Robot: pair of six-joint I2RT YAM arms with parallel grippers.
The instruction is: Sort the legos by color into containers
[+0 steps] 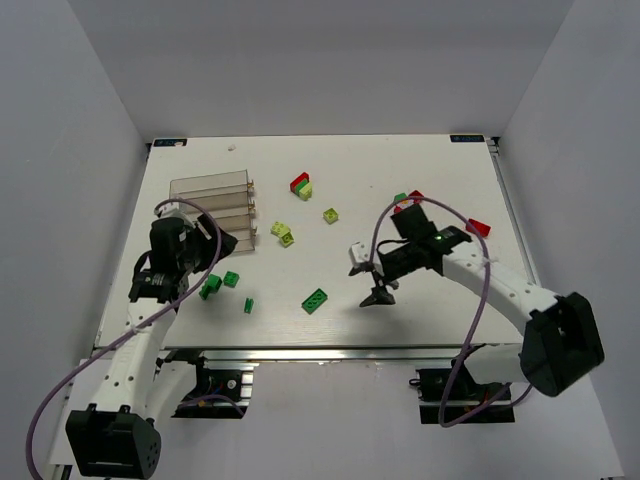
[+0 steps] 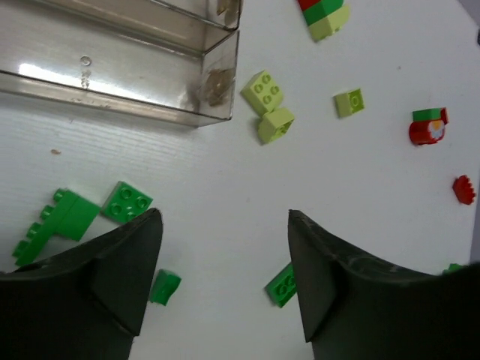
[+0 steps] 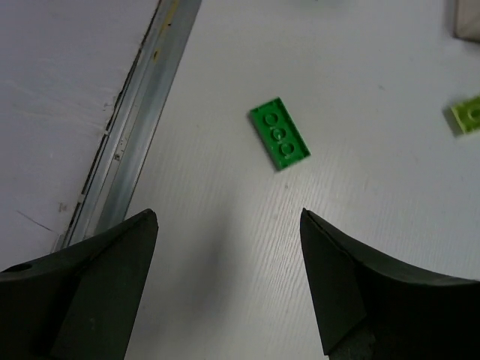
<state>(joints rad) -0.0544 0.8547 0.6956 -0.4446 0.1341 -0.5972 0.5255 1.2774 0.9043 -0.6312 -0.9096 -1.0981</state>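
Reaching for the green brick point(image 3: 279, 135) on the table point(image 3: 390, 210), the right pincer point(image 3: 225, 255) hangs open, empty; best turn it to span the brick's narrow width. The left pincer point(image 2: 225, 247), also open, hovers near the tray point(image 2: 112, 97).

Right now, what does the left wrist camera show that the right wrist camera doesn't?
Left wrist only: the clear tray, red pieces and a dark green cluster. Right wrist only: a metal edge rail. Both: white table, a lime brick, and the left gripper and right gripper each open and empty. The green flat brick is probably the half-hidden one in the left wrist view. A grey sliver at the right wrist view's corner is too cropped to name.
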